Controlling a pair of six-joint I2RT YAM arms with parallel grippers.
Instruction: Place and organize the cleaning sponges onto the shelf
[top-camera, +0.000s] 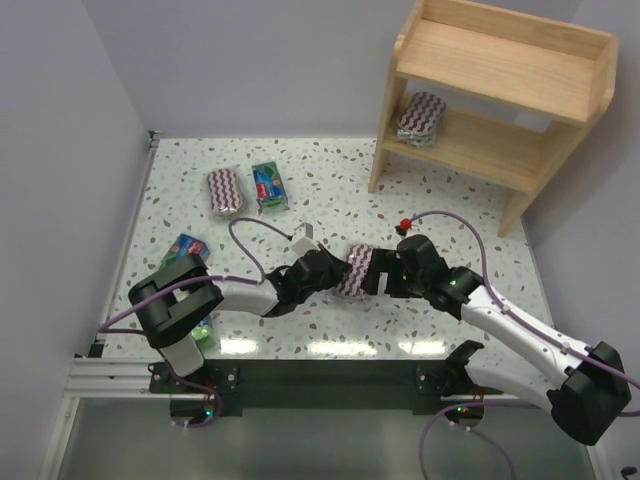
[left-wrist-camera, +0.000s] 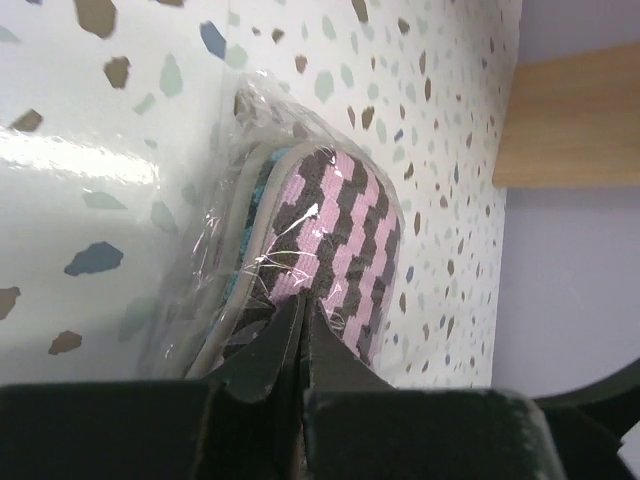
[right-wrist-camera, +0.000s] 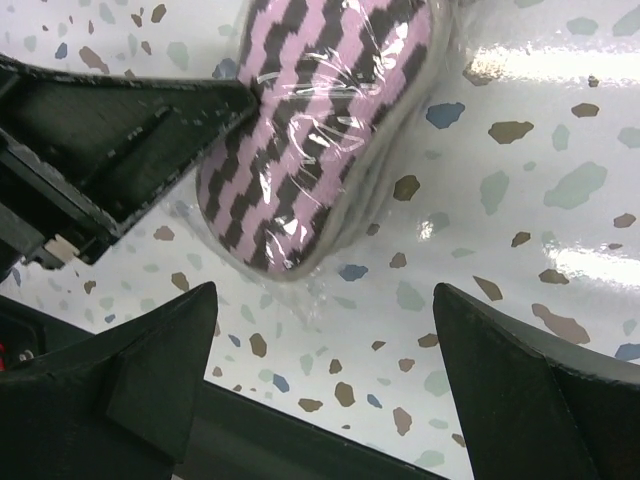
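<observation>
An oval maroon-and-white striped cleaning sponge lies between my two grippers near the table's front. My left gripper is shut, its tips against the middle of the sponge's left long side. My right gripper faces it from the right, open, with the sponge's rounded end just beyond its fingertips and nothing between them. A second striped sponge sits on the lower tier of the wooden shelf. On the table lie a third striped sponge and two green packs.
The shelf stands at the far right corner, its leg close to the table's middle. Walls border the table on the left and at the back. A green object peeks from under my left arm's base.
</observation>
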